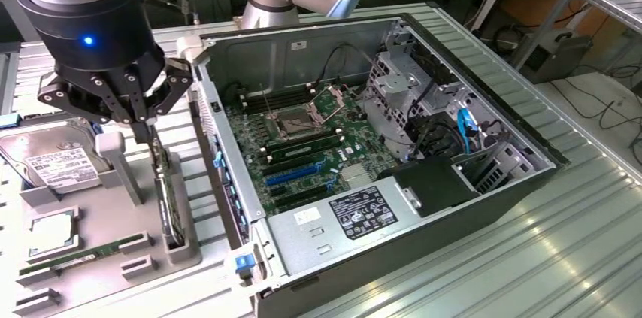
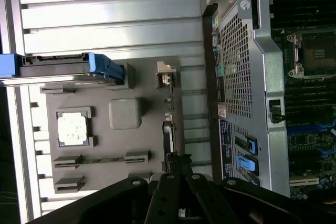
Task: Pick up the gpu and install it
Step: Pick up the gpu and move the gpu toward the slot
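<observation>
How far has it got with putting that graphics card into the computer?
Early days. Done: nothing visible yet. The gpu stands on edge in its grey tray, outside the open computer case. In hand: the gripper is down at the card's upper end; whether it grips it I cannot tell. Left: lifting and installing, since the motherboard's blue slots hold no card.

The hand (image 2: 176,162) covers one end of the gpu (image 2: 166,129), seemingly edge-on; the hard drive (image 1: 56,159) is cut off.
</observation>
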### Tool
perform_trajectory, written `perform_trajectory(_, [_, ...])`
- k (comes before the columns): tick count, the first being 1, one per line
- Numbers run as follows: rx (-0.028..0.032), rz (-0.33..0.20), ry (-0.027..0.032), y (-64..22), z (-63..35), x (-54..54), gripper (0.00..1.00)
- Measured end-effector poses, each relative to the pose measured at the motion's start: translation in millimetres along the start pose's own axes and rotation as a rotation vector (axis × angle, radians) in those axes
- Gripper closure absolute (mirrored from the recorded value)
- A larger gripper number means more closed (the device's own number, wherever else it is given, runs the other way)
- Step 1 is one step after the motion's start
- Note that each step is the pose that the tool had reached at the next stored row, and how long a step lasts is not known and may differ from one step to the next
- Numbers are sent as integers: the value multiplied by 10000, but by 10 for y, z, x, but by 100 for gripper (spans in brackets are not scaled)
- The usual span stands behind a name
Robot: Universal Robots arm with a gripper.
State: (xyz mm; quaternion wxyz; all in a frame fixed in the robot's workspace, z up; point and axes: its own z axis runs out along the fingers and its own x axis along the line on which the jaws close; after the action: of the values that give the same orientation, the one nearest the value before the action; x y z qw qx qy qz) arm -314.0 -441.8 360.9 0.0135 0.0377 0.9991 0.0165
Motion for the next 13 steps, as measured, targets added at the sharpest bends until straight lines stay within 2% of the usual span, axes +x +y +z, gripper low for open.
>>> perform_trajectory(2, [1, 2, 0, -26, 37, 5, 89])
perform_trajectory(6, [0, 2, -1, -61, 139, 22, 64])
perform_trajectory(13, [1, 1, 0, -81, 274, 34, 64])
